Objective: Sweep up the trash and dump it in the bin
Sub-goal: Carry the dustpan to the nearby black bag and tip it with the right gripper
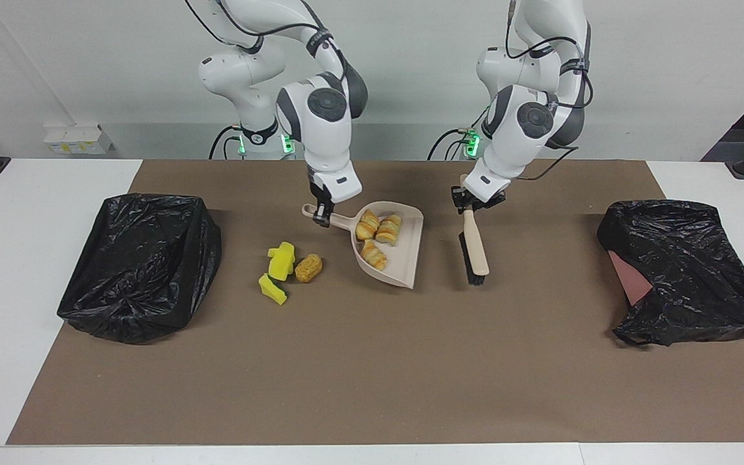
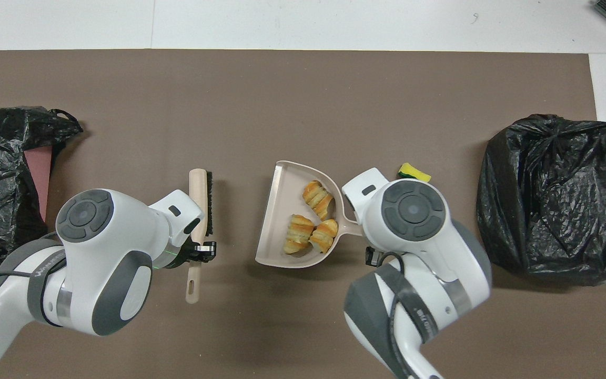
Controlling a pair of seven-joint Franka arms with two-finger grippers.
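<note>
Beige dustpan (image 1: 392, 248) holds three bread pieces (image 1: 378, 236); right gripper (image 1: 322, 215) grips its handle. Yellow sponge chunks (image 1: 278, 271) and a brown bun (image 1: 308, 267) lie beside it. Left gripper (image 1: 472, 205) grips the brush (image 1: 473, 248).

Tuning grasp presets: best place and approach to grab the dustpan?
Grip the dustpan by its slim handle, coming from above. It juts from the pan toward the right arm's end, flat and clear of the bread pieces; the right gripper is shut on it there.
</note>
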